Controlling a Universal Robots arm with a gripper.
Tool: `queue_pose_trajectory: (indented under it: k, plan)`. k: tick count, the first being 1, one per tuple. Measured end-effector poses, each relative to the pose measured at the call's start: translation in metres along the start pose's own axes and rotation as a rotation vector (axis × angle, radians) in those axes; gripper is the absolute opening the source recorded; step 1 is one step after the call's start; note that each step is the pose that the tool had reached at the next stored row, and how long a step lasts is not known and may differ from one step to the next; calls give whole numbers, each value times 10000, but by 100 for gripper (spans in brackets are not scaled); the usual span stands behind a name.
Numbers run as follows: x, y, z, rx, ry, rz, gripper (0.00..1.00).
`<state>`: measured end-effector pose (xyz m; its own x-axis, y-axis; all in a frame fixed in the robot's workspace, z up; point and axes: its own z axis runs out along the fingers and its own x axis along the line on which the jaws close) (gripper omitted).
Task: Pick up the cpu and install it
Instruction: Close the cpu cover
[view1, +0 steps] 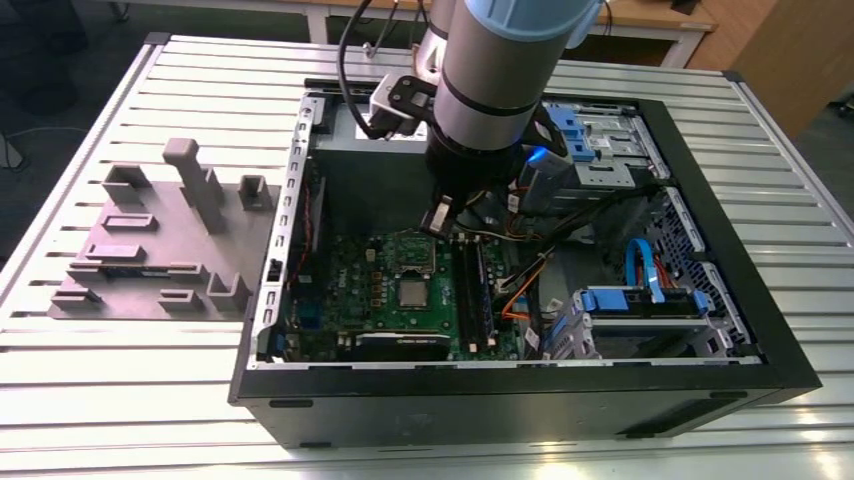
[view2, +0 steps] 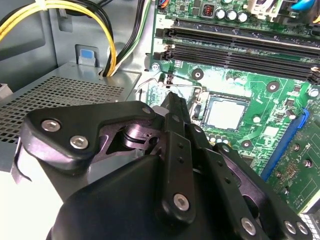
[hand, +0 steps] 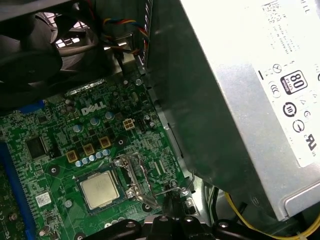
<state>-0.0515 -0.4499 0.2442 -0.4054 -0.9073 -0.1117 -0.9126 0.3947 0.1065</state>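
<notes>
One gripper (view2: 172, 100) hangs inside open computer case (view1: 747, 330), fingers together, empty, beside socket lever (hand: 131, 175); cpu (hand: 99, 191) seated in motherboard (view1: 354, 290) socket; power supply (hand: 240, 90) alongside.

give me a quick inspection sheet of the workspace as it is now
surface: slatted metal table with an open computer case lying on it
job's things: cpu sits in the motherboard socket, lying flat, in both wrist views
clutter: grey fixture block beside the case, at the exterior view's left
grippers: gripper hangs over the socket lever, apart from the cpu, jaws together, holding nothing
cables: yellow and black wires by the power supply; orange and blue cables inside the case
surroundings: wooden desk behind the table
</notes>
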Motion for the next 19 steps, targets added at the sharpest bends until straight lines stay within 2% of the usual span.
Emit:
queue_pose_trajectory:
  k: [14,16,19]
  plan:
    - [24,-11,-3,0,-1,0,10]
    - [73,-32,-12,0,0,0,10]
    - [77,-34,-12,0,0,0,10]
